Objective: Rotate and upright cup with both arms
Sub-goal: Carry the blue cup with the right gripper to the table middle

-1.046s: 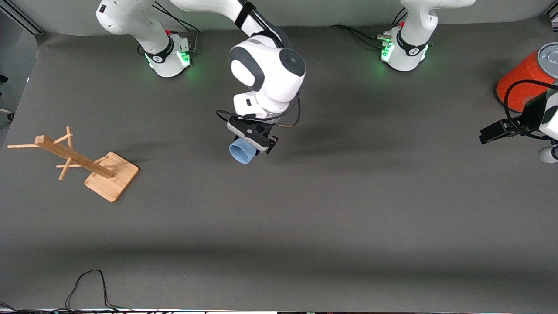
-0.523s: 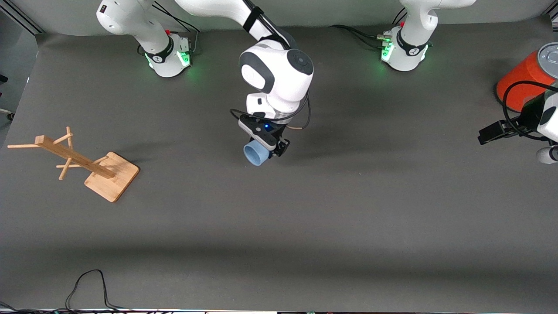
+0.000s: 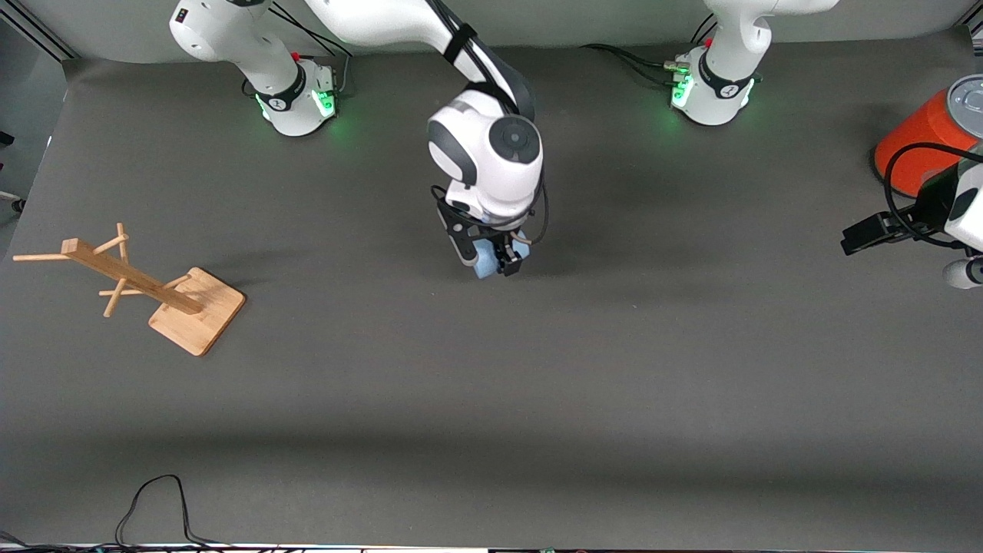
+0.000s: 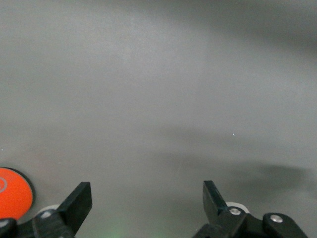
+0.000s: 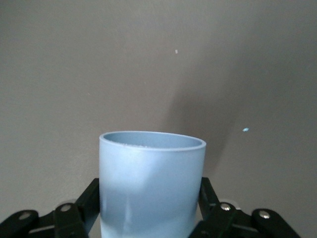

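My right gripper (image 3: 489, 259) is shut on the pale blue cup (image 3: 483, 265) and holds it above the middle of the table. In the front view the wrist hides most of the cup. In the right wrist view the cup (image 5: 151, 186) stands between the fingers (image 5: 91, 198), its open rim pointing sideways over the table; the right gripper (image 5: 150, 204) grips its sides. My left gripper (image 3: 854, 236) waits open and empty over the left arm's end of the table, beside the orange can. In the left wrist view the left gripper (image 4: 147, 203) has only bare table between its fingers.
A large orange can (image 3: 921, 142) with a grey lid stands at the left arm's end of the table, also in the left wrist view (image 4: 12, 193). A wooden rack (image 3: 157, 290) on a square base stands toward the right arm's end. A black cable (image 3: 153, 499) lies at the near edge.
My right gripper has carried the cup toward the left arm's end and turned it, so the cup's mouth no longer faces the front camera. The left arm has barely moved.
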`<move>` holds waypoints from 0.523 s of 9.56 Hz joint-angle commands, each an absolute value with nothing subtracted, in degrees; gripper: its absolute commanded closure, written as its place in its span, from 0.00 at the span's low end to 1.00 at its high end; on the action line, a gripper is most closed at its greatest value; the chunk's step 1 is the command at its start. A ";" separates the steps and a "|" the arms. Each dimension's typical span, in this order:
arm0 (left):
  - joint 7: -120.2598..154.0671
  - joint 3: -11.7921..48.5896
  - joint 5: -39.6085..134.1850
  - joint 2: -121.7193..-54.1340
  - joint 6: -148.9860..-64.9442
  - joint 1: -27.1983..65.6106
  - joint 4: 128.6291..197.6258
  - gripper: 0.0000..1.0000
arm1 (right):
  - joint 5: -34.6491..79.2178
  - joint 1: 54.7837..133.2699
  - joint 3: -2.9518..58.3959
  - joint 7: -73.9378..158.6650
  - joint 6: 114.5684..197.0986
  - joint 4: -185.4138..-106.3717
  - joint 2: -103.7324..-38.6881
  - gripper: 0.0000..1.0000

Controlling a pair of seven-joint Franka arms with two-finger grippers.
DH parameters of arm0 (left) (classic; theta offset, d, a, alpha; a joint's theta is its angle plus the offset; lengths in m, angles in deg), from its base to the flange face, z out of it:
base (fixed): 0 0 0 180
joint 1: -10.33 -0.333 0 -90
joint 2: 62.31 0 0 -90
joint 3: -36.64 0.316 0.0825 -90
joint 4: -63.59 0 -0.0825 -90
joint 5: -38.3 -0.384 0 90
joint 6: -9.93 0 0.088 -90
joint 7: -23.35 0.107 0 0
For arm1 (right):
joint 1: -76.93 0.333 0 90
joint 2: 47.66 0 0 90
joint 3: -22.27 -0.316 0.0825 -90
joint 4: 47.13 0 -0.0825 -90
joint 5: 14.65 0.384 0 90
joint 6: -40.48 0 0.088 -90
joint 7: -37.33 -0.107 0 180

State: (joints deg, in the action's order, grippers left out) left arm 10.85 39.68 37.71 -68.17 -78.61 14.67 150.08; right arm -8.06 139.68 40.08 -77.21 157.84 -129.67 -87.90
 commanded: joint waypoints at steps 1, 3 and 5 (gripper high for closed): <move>10.08 39.89 37.77 -68.37 -78.66 15.25 149.37 0.00 | -6.39 140.47 40.20 -82.80 161.48 -127.73 -92.21 0.43; 10.08 39.89 37.86 -68.46 -78.66 15.25 149.37 0.00 | -6.39 140.56 39.85 -84.83 164.48 -127.73 -94.67 0.43; 10.08 39.89 37.94 -68.46 -78.57 15.25 149.37 0.00 | -6.48 140.56 39.15 -86.76 166.24 -127.47 -96.08 0.35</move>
State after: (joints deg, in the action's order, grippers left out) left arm 10.85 39.56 37.72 -68.30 -78.63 14.69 150.07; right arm -7.55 140.29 38.97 -84.51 165.73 -129.50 -94.68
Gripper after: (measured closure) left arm 0.000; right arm 0.181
